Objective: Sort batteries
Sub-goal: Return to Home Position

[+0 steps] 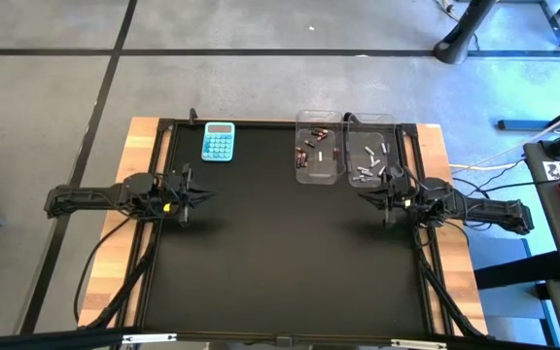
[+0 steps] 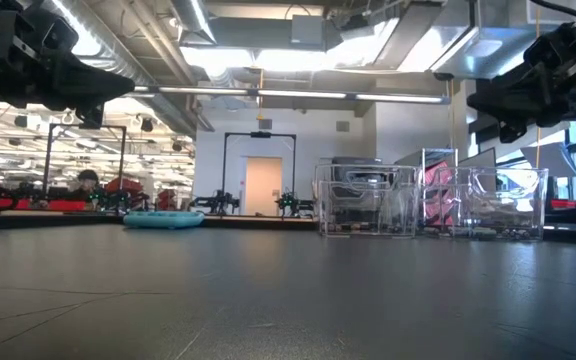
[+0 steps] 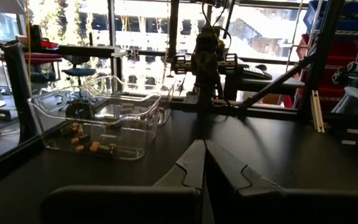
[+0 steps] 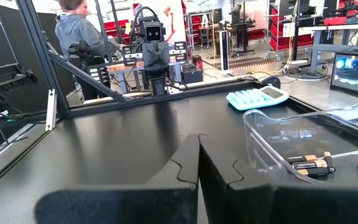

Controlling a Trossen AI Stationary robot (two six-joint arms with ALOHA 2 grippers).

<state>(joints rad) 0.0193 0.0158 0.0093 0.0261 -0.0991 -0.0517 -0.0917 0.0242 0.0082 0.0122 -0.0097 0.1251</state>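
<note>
Dark batteries with red lie on the floor of the left clear bin; silvery-white batteries lie in the right clear bin. The right wrist view shows the dark batteries, and so does the left wrist view. My left gripper hovers shut over the table's left side, fingers together. My right gripper hangs shut just near of the right bin, fingers together.
A light-blue calculator lies at the table's far edge, left of the bins, and shows in the right wrist view. The black mat spreads between and near of both arms. A person stands beyond the table's left side.
</note>
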